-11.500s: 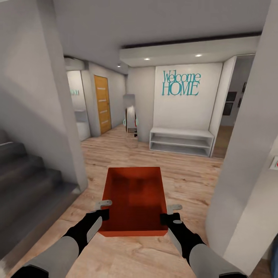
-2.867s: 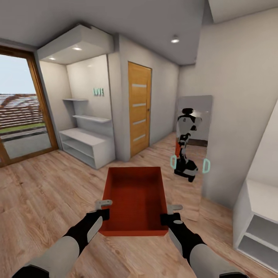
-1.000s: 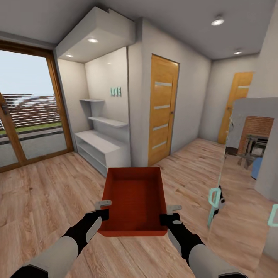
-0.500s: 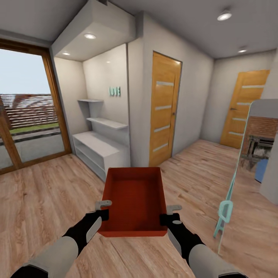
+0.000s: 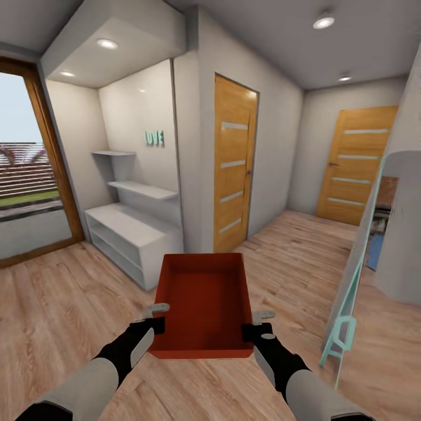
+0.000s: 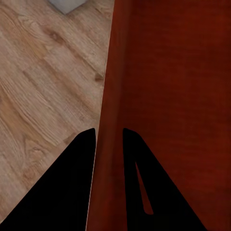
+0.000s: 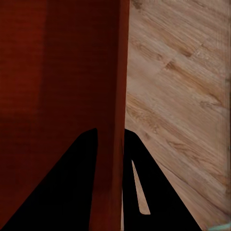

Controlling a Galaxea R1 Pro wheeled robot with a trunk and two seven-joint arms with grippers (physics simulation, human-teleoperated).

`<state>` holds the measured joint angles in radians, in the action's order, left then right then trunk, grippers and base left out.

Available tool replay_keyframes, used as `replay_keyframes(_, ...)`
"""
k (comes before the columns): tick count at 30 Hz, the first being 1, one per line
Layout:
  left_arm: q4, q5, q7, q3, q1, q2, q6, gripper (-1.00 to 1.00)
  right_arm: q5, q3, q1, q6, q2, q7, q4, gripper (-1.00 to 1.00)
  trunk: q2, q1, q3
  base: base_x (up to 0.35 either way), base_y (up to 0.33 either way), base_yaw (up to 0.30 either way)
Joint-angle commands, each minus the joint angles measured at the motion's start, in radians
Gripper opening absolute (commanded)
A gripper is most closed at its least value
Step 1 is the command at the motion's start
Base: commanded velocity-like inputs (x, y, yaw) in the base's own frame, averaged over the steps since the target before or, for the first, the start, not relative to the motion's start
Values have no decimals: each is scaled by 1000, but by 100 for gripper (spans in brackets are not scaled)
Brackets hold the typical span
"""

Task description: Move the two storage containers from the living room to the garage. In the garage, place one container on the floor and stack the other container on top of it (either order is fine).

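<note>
I hold one orange-red storage container (image 5: 204,301) level in front of me, above light wood planks, open top up and empty. My left gripper (image 5: 156,316) is shut on its left wall, and the left wrist view shows the wall (image 6: 108,144) pinched between both black fingers. On the opposite side my right gripper (image 5: 257,323) is shut on the right wall (image 7: 113,144), one finger inside and one outside. The garage and its concrete floor are out of view.
A hallway lies ahead. A wooden door (image 5: 233,169) stands straight ahead and a second one (image 5: 355,166) at the far right. White shelves (image 5: 126,234) fill an alcove at the left beside a glass door (image 5: 23,193). A standing mirror (image 5: 356,275) leans close on my right.
The whole view has swung to the right: the alcove and glass door slid left, the far door came into fuller view. The container and both grippers kept their places before me.
</note>
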<state>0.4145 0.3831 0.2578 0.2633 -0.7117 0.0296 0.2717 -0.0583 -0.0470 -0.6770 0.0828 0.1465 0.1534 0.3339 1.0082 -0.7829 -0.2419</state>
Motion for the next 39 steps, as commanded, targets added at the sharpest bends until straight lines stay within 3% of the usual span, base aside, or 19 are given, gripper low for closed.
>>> replay_keyframes(1,5,-32,18,-36,-2,0,7,-100,8,-11,1,8,1,-12,1,-100,1,-1,-1,322,155,-247)
replay_keyframes(39,6,-32,18,-36,-2,0,7,-100,9,-11,1,7,1,-12,1,-100,1,-1,-1,319,176,-248)
